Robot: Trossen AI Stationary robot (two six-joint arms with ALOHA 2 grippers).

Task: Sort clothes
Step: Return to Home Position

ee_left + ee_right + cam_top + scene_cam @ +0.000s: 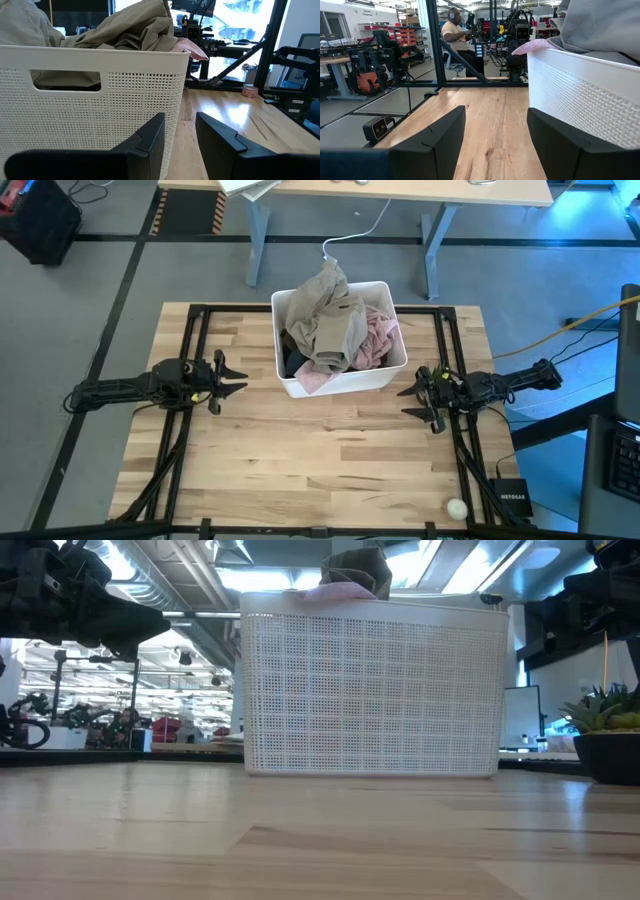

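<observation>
Bare table (330, 460) before bin (345, 383)

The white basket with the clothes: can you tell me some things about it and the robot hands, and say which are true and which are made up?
1. The khaki-beige garment lies on top of the pile in the white bin. True.
2. The pale pink garment lies on the table beside the bin. False: it is inside the bin.
3. The left gripper holds a garment. False: it is open and empty, left of the bin.
4. The right gripper is open, holding nothing. True.
</observation>
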